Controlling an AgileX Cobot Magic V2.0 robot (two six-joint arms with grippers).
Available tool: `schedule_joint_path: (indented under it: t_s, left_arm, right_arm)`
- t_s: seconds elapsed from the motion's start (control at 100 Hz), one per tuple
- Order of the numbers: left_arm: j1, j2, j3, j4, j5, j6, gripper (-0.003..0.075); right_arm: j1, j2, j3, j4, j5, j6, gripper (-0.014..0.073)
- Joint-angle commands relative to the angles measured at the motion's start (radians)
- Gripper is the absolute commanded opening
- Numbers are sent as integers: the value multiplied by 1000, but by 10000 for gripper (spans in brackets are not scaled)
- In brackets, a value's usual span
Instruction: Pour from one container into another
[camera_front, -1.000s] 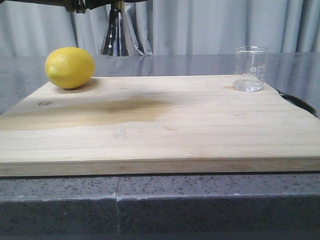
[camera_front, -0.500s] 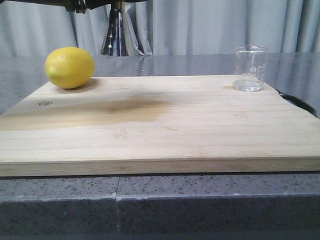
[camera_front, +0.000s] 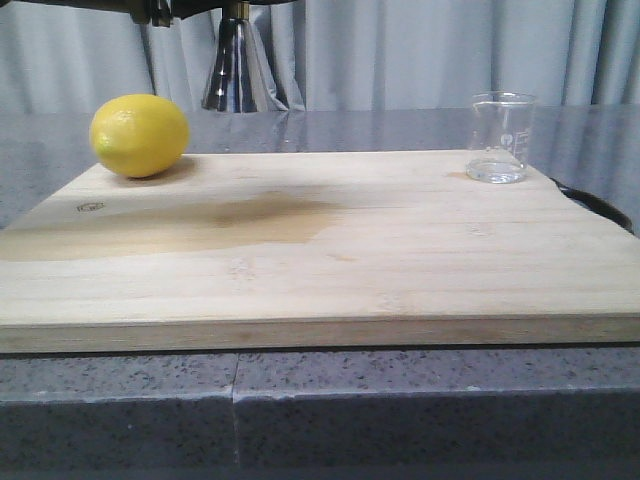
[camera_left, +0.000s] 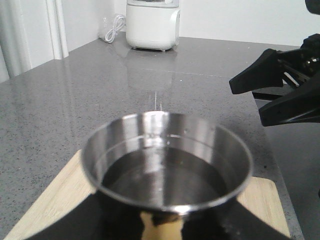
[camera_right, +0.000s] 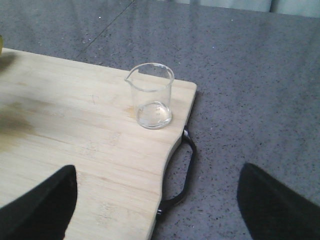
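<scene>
The steel jigger (camera_front: 236, 70) hangs at the top of the front view, above the board's left part; only its lower cone and brass waist show. In the left wrist view its upper cup (camera_left: 166, 170) holds dark liquid, and my left gripper (camera_left: 165, 225) is shut on its waist, black fingers on either side. The clear glass beaker (camera_front: 499, 137) stands upright on the board's far right corner, a little liquid at its bottom. My right gripper (camera_right: 157, 200) is open wide, some way short of the beaker (camera_right: 151, 95), with nothing between its fingers.
A yellow lemon (camera_front: 139, 134) rests on the far left of the wooden cutting board (camera_front: 320, 260), which has a damp stain in the middle and a black handle loop (camera_right: 182, 175) at its right end. A white appliance (camera_left: 151, 22) stands far off on the grey counter.
</scene>
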Motion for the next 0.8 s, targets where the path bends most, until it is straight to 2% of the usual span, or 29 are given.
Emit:
schedule_joint_path:
  t_s: [0.0, 0.47, 0.63, 0.79]
  left_arm:
    - [-9, -44, -30, -87, 53, 1, 239]
    - [-9, 4, -30, -93, 93, 5, 239]
    - [-9, 46, -30, -93, 121, 80, 239]
    - [-9, 82, -30, -93, 121, 87, 239]
  right_arm:
    - [-1, -5, -26, -4, -80, -13, 564]
    - [-1, -5, -26, -4, -80, -13, 564]
    - [-1, -5, -26, -4, -80, -13, 564]
    - [-1, -5, -26, -4, -80, -13, 564]
